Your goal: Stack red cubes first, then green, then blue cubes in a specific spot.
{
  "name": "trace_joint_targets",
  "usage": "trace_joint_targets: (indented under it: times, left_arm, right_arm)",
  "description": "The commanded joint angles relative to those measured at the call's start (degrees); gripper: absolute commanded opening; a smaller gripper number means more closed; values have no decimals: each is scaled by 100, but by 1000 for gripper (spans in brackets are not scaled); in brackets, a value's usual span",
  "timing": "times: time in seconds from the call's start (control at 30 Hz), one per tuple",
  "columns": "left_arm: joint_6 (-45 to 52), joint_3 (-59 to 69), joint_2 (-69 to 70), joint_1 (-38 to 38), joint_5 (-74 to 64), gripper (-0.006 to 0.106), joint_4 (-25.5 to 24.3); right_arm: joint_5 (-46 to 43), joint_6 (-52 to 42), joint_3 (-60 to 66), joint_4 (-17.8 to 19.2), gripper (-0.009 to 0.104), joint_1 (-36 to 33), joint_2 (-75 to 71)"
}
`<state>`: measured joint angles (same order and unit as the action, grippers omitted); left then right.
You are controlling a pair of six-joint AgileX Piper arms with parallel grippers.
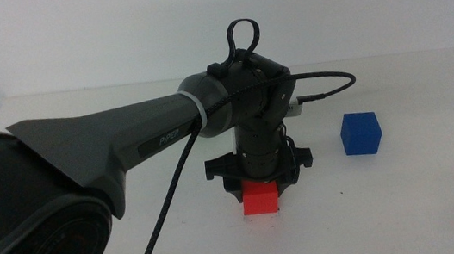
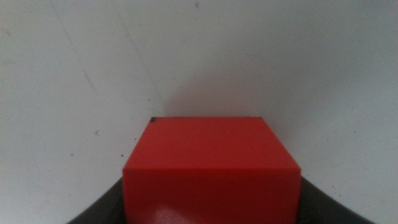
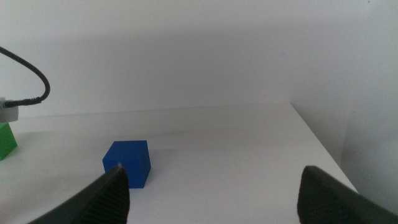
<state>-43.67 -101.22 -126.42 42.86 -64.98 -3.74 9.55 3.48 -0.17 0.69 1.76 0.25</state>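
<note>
At mid-tabletop (image 1: pixel 445 204) the left claw (image 1: pixel 257 184) grips the red cube (image 1: pixel 261 198), first step in hand; next it must release; right claw (image 3: pixel 211 193) waits agape well away from the blue cube (image 1: pixel 360 132).

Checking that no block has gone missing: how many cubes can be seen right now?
3. The red cube sits between the left gripper jaws at table centre. The blue cube stands apart on its right. The green cube shows only at the right wrist view's edge, hidden elsewhere.
</note>
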Motion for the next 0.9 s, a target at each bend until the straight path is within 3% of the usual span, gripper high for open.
trace_joint_targets:
  times: [0.0,0.53,0.6,0.77,0.87]
  left_arm:
    - [-118,-65,40,-5,-27,9,32]
    - [-115,-65,-62,-5,-46,57,121]
    - [62,-65,-9,-16,-31,69,123]
    - [332,-74,476,-116,-235,77,279]
    - [443,-74,897,-186,-230,79,-35]
  right_arm:
    - [-49,-33,17,47,93,47,-25]
    - [-49,-33,17,47,93,47,-25]
    - [-49,-33,17,47,93,47,-25]
    - [-49,-33,17,47,93,47,-25]
    - [-49,-33,17,47,93,47,-25]
